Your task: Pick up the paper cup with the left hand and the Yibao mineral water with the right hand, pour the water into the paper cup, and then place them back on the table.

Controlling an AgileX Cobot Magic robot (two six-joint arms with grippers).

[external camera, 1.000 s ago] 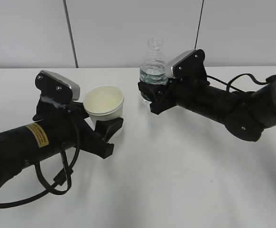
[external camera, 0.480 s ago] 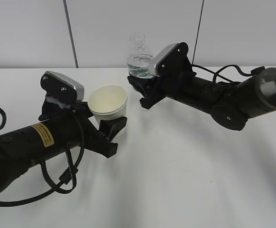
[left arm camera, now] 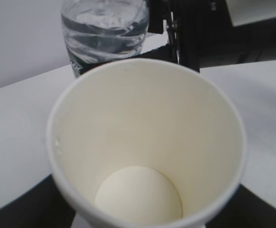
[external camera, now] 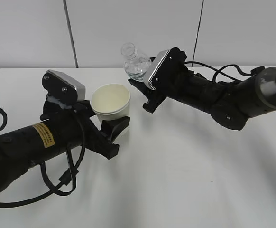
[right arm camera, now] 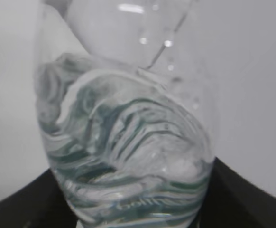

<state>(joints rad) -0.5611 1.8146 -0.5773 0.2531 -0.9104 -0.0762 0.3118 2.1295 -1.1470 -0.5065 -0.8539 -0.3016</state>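
Observation:
My left gripper [external camera: 110,124] is shut on the cream paper cup [external camera: 110,100], held upright above the white table [external camera: 176,180]. The cup is empty in the left wrist view [left arm camera: 145,142]. My right gripper [external camera: 142,88] is shut on the clear Yibao water bottle [external camera: 135,62], lifted and tilted with its capless neck leaning left toward the cup. The bottle's mouth is above and just right of the cup's rim. The bottle fills the right wrist view [right arm camera: 128,142], with water sloshing inside. It also shows behind the cup in the left wrist view [left arm camera: 105,33].
A black cable [external camera: 57,183] loops on the table under the left arm. Another cable [external camera: 233,71] runs along the right arm. A grey panelled wall [external camera: 33,33] stands behind the table's far edge.
The right gripper has lifted the bottle, carried it left toward the cup and tipped its neck leftward. The left gripper has shifted the cup slightly right.

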